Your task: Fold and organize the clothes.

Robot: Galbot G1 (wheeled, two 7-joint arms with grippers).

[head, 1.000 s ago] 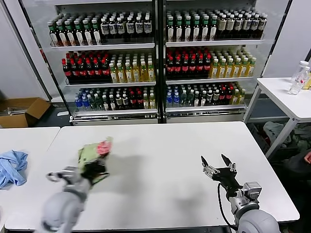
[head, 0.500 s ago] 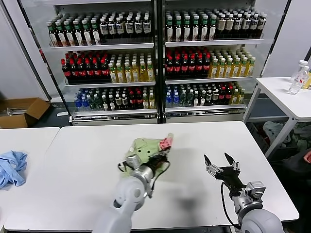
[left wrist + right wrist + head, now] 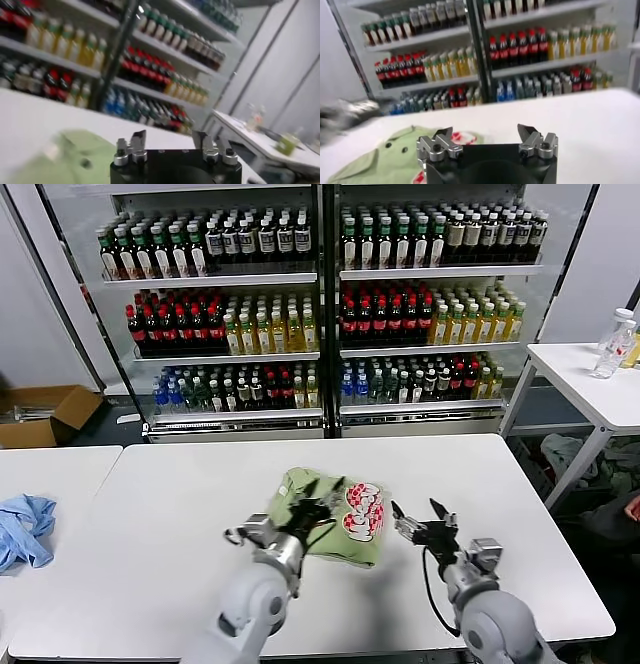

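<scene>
The sage-green shirt (image 3: 298, 484) lies bunched on the white table (image 3: 170, 484) near its middle, with the red-and-white patch (image 3: 363, 510) facing up on its right side. My left gripper (image 3: 312, 507) is open just over the shirt's middle and holds nothing. In the left wrist view the gripper (image 3: 169, 140) is open, with the shirt (image 3: 60, 157) beside it. My right gripper (image 3: 415, 508) is open just to the right of the shirt, apart from it. The right wrist view shows the open gripper (image 3: 486, 134), the shirt (image 3: 390, 157) and the patch (image 3: 466, 136).
A light blue garment (image 3: 25, 529) lies on the neighbouring table at far left. Drink-bottle shelves (image 3: 320, 304) stand behind the table. A cardboard box (image 3: 40, 414) sits on the floor at left. A side table (image 3: 590, 379) with bottles is at right.
My left gripper carried the shirt from the table's left to its middle and let it go; the shirt now lies on the table. My right gripper moved left toward it.
</scene>
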